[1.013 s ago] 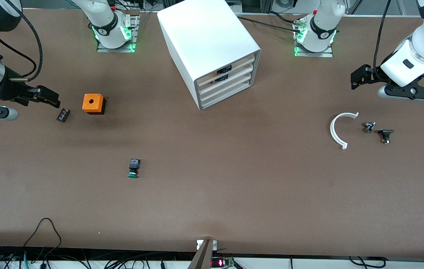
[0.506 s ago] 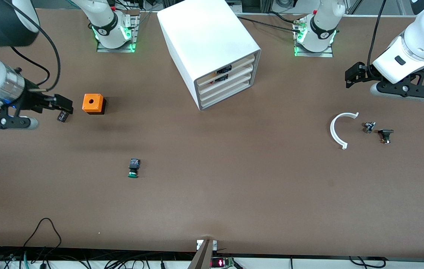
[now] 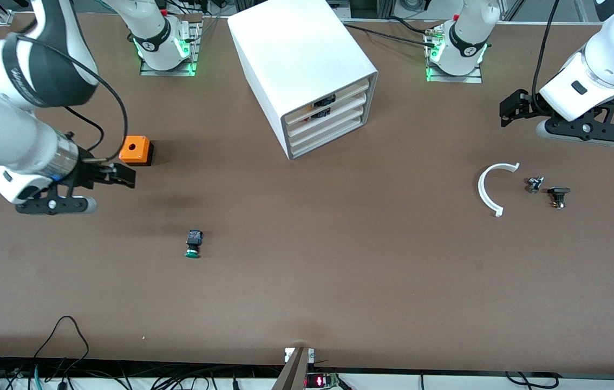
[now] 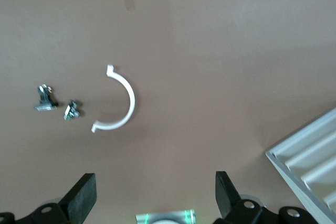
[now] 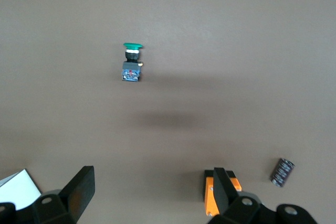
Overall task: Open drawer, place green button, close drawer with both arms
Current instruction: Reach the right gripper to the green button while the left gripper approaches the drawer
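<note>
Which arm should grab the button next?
Right. The right gripper, open, hovers near the orange box, close to the button; the left gripper waits at its own end.

Count on the table (image 3: 339, 281), landmark being the white drawer cabinet (image 3: 302, 73):

- Drawer cabinet: one, with four drawer fronts stacked in it.
- Green-capped button (image 3: 194, 243): one, nearer the front camera than the cabinet, toward the right arm's end.
- Orange box with a hole (image 3: 136, 150): one, toward the right arm's end from the cabinet.
- Small black cylinder (image 5: 282, 171): one, just beside the orange box.
- White curved piece (image 3: 491, 188): one, toward the left arm's end from the cabinet.
- Small metal parts: two (image 3: 535, 184) (image 3: 558, 196), beside the curved piece.
- Robot arms: two.
</note>
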`<state>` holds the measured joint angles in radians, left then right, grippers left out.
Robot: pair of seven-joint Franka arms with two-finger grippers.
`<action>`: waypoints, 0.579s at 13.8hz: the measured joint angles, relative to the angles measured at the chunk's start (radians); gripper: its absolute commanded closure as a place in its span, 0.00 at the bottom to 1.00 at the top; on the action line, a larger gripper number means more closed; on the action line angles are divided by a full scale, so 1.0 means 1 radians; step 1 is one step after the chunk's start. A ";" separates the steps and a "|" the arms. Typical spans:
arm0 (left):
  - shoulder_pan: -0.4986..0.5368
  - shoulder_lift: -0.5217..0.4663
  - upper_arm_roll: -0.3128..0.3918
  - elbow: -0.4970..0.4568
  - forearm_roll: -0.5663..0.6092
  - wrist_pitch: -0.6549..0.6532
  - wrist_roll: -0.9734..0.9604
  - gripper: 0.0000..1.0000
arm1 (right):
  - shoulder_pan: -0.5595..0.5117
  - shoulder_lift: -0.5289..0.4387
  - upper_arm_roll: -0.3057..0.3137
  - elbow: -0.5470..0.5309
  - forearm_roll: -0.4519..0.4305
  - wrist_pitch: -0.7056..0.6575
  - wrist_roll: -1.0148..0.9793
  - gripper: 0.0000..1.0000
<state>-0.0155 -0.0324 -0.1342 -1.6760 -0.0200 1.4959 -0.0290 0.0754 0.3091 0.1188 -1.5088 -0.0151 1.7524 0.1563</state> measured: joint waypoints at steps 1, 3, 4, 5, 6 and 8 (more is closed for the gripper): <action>0.000 0.002 0.000 0.000 -0.038 -0.038 0.000 0.00 | 0.005 0.016 0.000 -0.001 0.000 0.023 0.003 0.00; -0.001 0.017 -0.001 -0.003 -0.136 -0.140 0.000 0.00 | 0.010 0.058 0.000 -0.007 0.000 0.084 0.018 0.00; -0.001 0.033 -0.002 -0.006 -0.186 -0.180 0.000 0.00 | 0.014 0.080 0.000 -0.009 0.000 0.116 0.028 0.00; -0.001 0.055 -0.002 -0.012 -0.243 -0.196 0.000 0.00 | 0.023 0.101 0.000 -0.012 0.000 0.151 0.039 0.00; -0.002 0.083 -0.002 -0.018 -0.306 -0.199 0.001 0.00 | 0.034 0.122 0.000 -0.014 0.000 0.183 0.047 0.00; -0.003 0.155 -0.004 -0.026 -0.420 -0.179 0.012 0.00 | 0.050 0.160 0.000 -0.016 0.000 0.232 0.059 0.00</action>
<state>-0.0185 0.1230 -0.1378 -1.7024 -0.4403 1.3167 -0.0172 0.1253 0.4696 0.1192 -1.5244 -0.0146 1.9841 0.2149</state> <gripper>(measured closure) 0.000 0.000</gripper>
